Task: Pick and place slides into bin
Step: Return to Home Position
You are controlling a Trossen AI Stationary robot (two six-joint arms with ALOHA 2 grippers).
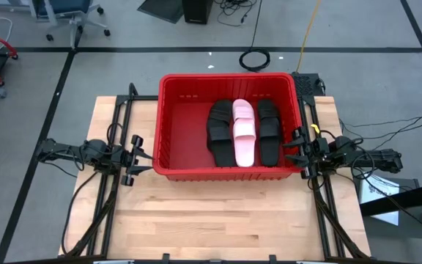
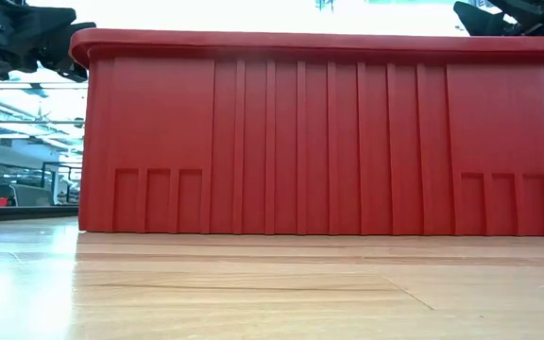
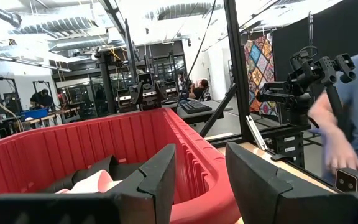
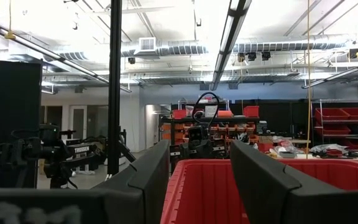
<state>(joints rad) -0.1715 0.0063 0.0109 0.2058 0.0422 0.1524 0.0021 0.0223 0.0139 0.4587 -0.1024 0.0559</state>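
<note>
You are getting no text that reads cleanly. In the right wrist view, a white lettered band (image 4: 86,150) is running along a dark robot arm (image 4: 55,155) standing in the room beyond the table. Its letters are coming through too small to spell out. On the body of the right gripper (image 4: 199,146), pale marks (image 4: 18,211) are showing, smeared past reading. In the high view, a white sheet (image 1: 382,192) is lying off the table at about four o'clock from the bin (image 1: 185,136), its print too fine to read.
</note>
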